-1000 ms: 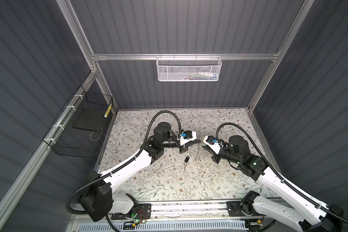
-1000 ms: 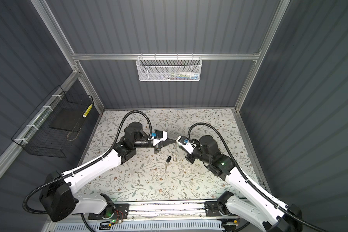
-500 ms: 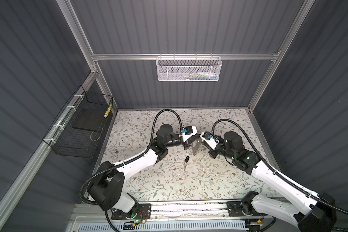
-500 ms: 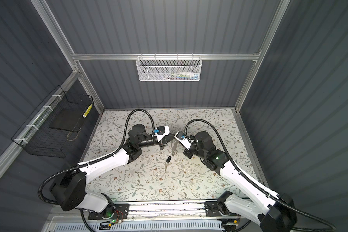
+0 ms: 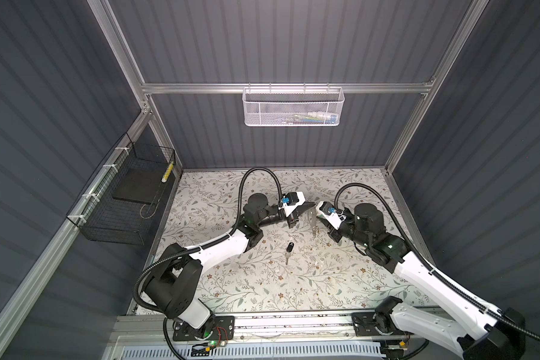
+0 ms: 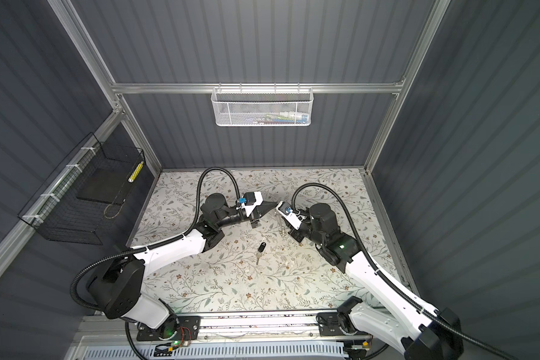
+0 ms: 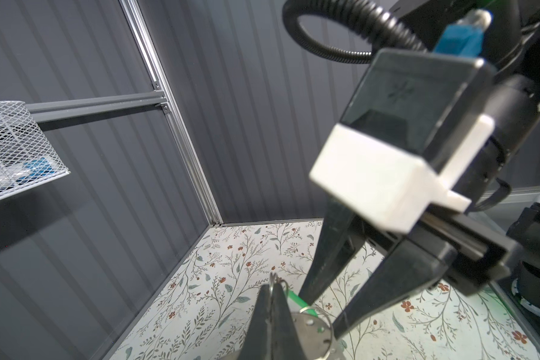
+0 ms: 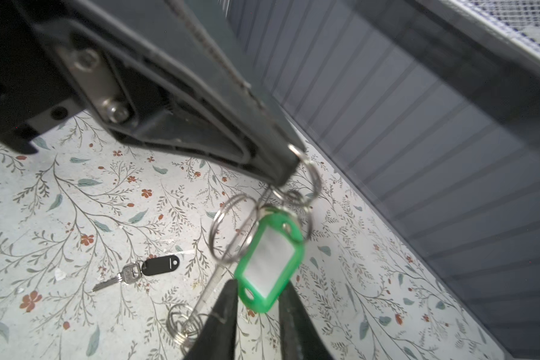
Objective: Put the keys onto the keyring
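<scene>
The keyring is a cluster of metal rings [image 8: 312,177] with a thin metal strip [image 5: 313,222] hanging down to more rings [image 8: 181,324]. My left gripper [image 8: 289,168] is shut on its top ring, above the mat in both top views [image 6: 273,204]. The green tag [image 8: 270,258] hangs from that cluster by its small ring. My right gripper [image 8: 258,286] is open, one finger on each side of the tag's lower end. The silver key with the black fob [image 5: 290,249] lies alone on the mat, also in the right wrist view [image 8: 161,265].
The floral mat [image 5: 262,280] covers the floor between grey ribbed walls. A white mesh basket [image 5: 293,107] hangs on the back wall. A black wire basket [image 5: 125,199] hangs on the left wall. Both arm bases sit on the front rail [image 5: 293,327].
Both grippers have moved toward the back wall over the middle of the mat. The right jaws have parted around the green tag. The black-fob key has not moved.
</scene>
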`<action>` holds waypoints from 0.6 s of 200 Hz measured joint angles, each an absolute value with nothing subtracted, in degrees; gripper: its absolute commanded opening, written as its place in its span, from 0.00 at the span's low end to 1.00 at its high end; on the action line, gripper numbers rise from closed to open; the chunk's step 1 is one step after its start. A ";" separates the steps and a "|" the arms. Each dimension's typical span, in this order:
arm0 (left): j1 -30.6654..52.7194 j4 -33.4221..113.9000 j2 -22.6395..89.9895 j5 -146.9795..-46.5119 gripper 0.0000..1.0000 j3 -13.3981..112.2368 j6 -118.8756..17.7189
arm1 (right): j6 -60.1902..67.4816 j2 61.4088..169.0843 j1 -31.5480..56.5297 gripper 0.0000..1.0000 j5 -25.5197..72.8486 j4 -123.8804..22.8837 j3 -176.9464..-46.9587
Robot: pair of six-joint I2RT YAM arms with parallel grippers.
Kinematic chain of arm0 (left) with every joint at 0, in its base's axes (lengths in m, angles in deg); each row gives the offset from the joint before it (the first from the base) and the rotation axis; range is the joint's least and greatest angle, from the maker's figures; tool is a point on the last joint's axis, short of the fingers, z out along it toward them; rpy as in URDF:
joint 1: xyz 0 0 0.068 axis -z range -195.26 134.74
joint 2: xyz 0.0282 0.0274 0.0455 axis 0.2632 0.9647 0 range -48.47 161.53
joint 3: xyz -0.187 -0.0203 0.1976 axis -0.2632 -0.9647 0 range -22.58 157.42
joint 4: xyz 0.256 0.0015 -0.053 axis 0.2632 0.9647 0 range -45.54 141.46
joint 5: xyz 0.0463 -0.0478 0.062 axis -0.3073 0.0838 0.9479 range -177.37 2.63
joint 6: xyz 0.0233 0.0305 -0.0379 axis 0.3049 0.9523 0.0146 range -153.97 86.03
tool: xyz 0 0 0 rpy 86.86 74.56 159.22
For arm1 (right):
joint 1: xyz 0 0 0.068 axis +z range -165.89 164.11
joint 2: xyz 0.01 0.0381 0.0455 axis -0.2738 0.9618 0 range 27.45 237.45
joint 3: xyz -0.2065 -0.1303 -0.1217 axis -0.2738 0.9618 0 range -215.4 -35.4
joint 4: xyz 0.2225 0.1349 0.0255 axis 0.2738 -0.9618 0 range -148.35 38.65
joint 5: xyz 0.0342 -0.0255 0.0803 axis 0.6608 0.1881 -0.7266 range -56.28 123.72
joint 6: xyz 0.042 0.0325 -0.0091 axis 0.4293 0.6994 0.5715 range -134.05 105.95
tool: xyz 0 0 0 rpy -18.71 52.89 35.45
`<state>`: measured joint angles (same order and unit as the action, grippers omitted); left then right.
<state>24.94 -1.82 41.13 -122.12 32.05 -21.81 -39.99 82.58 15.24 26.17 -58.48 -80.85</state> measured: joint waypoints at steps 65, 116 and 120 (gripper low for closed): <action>23.02 -7.68 42.73 -128.67 0.00 32.23 -26.81 | -40.27 75.72 10.52 0.34 18.25 -60.26 -81.46; 22.63 -8.12 42.91 -133.42 0.00 33.08 -28.65 | -44.07 76.63 10.48 0.28 16.26 -61.85 -85.51; 22.63 -7.92 42.91 -133.70 0.00 33.12 -28.65 | -44.64 76.68 10.50 0.28 16.18 -61.87 -85.75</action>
